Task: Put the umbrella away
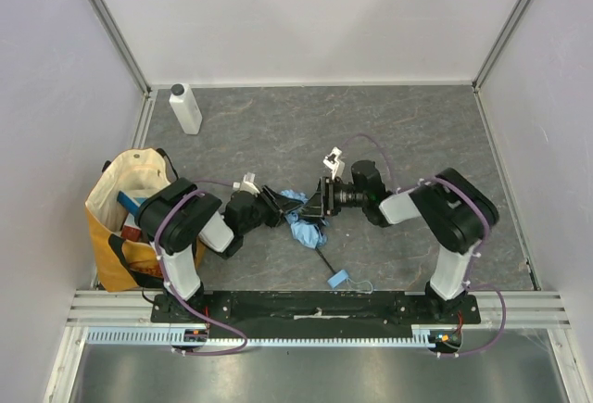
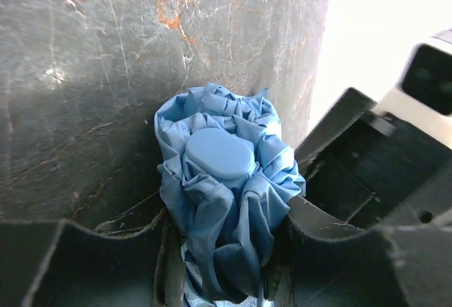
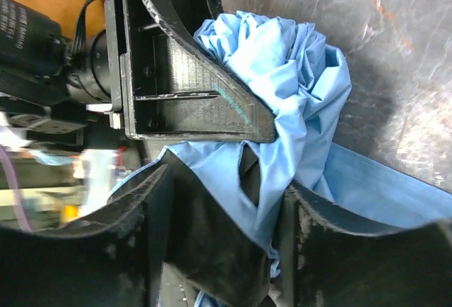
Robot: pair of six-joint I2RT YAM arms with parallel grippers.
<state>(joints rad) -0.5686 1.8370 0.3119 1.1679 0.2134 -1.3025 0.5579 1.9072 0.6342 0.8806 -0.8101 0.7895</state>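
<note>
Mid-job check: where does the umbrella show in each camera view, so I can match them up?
Top external: umbrella at the centre of the table.
Left wrist: umbrella lower centre, bunched, its cap toward the camera.
Right wrist: umbrella centre to upper right, crumpled fabric.
Shared landmark: the grey marbled table beneath it.

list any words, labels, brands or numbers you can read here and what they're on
Nothing can be read outright.
White print on the black cylinder at the top left of the right wrist view: too blurred to read.
white bottle: no label shows.
tote bag: no legible print.
umbrella: no text shows.
</note>
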